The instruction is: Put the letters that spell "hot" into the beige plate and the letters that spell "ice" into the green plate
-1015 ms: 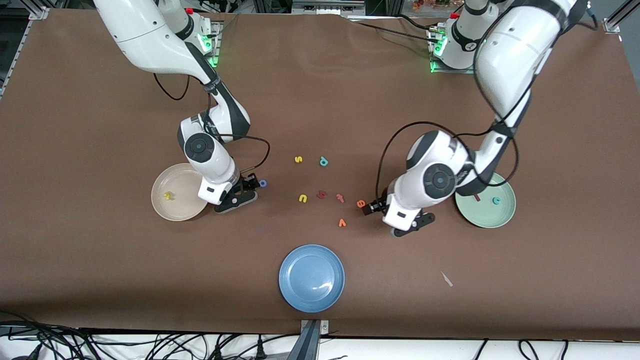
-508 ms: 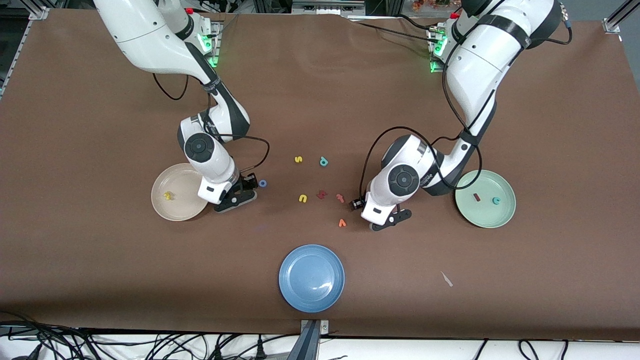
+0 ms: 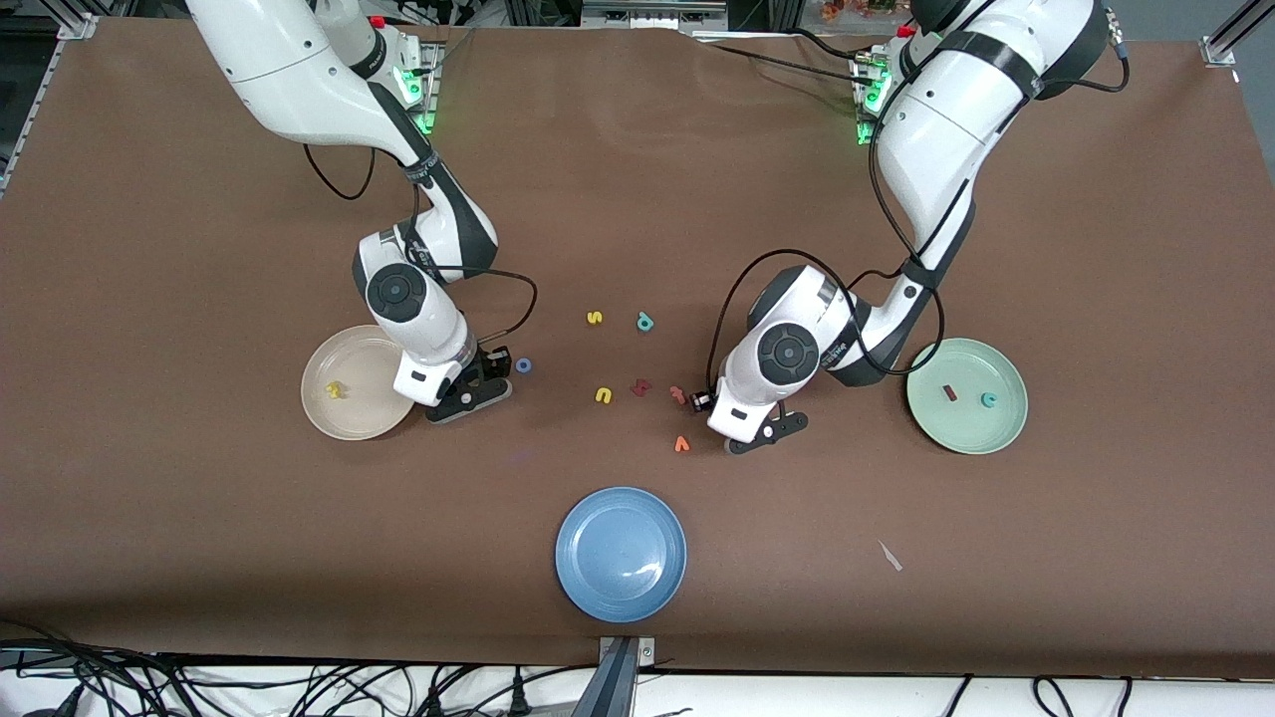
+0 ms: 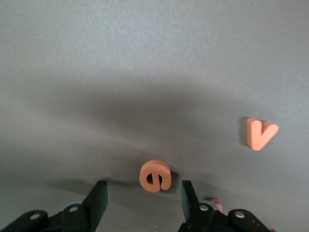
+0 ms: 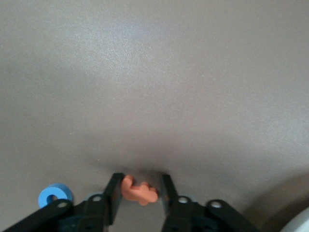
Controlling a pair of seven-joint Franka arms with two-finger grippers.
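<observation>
The beige plate holds the yellow h. Beside it, toward the table's middle, my right gripper is low over the table. Its jaws stand narrow around the orange t: one finger touches it and a thin gap shows at the other. The blue o lies just beside that gripper. The green plate holds the maroon i and the teal c. My left gripper is open at the orange e, which lies just off its fingertips.
An orange v and a pinkish-red t-like letter lie close to the left gripper. A dark red letter, a yellow u, a yellow s and a teal p lie mid-table. A blue plate sits near the front edge.
My left arm swung from beside the green plate toward the middle letters, and its hand now covers the e in the front view. My right gripper stayed put and its jaws narrowed around the orange t.
</observation>
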